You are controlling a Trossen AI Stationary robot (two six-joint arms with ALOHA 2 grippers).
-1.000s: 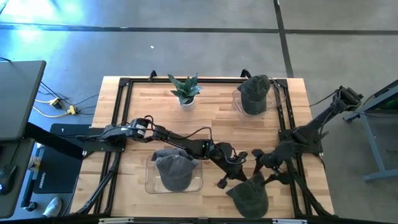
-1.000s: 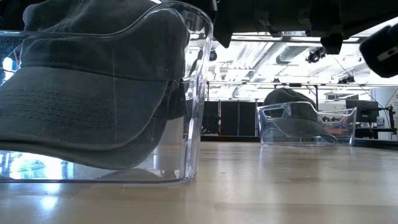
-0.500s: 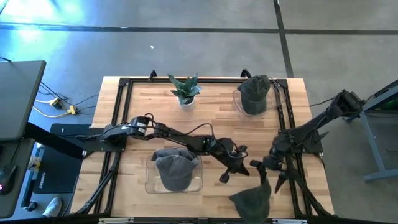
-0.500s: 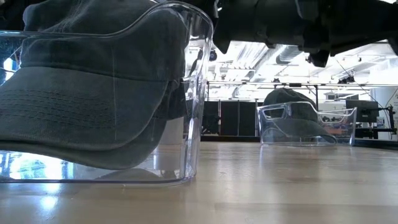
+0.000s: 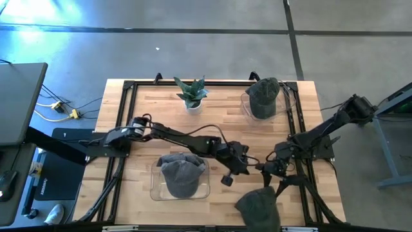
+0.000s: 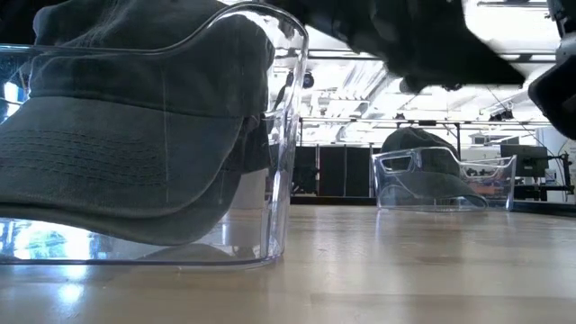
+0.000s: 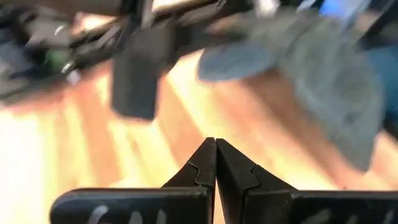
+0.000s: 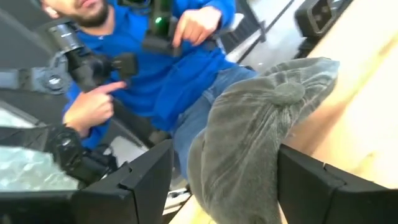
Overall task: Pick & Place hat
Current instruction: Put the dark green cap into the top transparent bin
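Now mid-pick: grey hat [image 5: 259, 207] at counter's [image 5: 219, 119] 5 o'clock edge, crown partly overhanging. Right claw [image 5: 265, 169] just above hat at its 12 o'clock side, fingers [image 8: 140, 180] part open, hat held between them. Left claw [image 5: 226, 178] near centre, tips [image 7: 214, 165] pressed together, holding nothing. Hat is already held up off the table. Long axis roughly 12-to-6; brim direction unclear. Other hats sit in clear bins.
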